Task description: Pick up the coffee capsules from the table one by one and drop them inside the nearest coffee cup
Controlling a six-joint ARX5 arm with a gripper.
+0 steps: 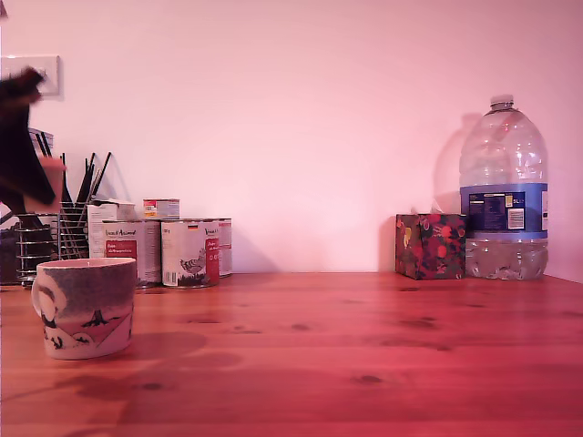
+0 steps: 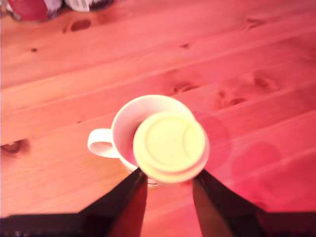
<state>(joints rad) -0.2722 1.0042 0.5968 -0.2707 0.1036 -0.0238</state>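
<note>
A: Looking at the gripper in the wrist view — pinching a coffee capsule between the two dark fingers, pale round face turned toward the camera, rim glowing faintly orange-red at the edge.

B: Hanging where, relative to the coffee cup?

A: Hanging directly above it, overlapping much of the open mouth, white inside of the cup showing behind the capsule. Pale handle sticking out sideways, clear of the fingers. Not touching the cup, as far as can be told.

B: And in the exterior view?

A: Showing only as a dark, motion-blurred shape at the far left, gripper up high above the coffee cup; state of the fingers impossible to tell from there. Something pale-orange blurring at its lower edge, too smeared to name.

B: Cup sitting where?

A: Resting upright near the front left of the table, grey and white with dark tree silhouettes. Standing behind it: a wire utensil holder and labelled tin cans. Far right, against the wall: a patterned box just beside a large water bottle.
</note>
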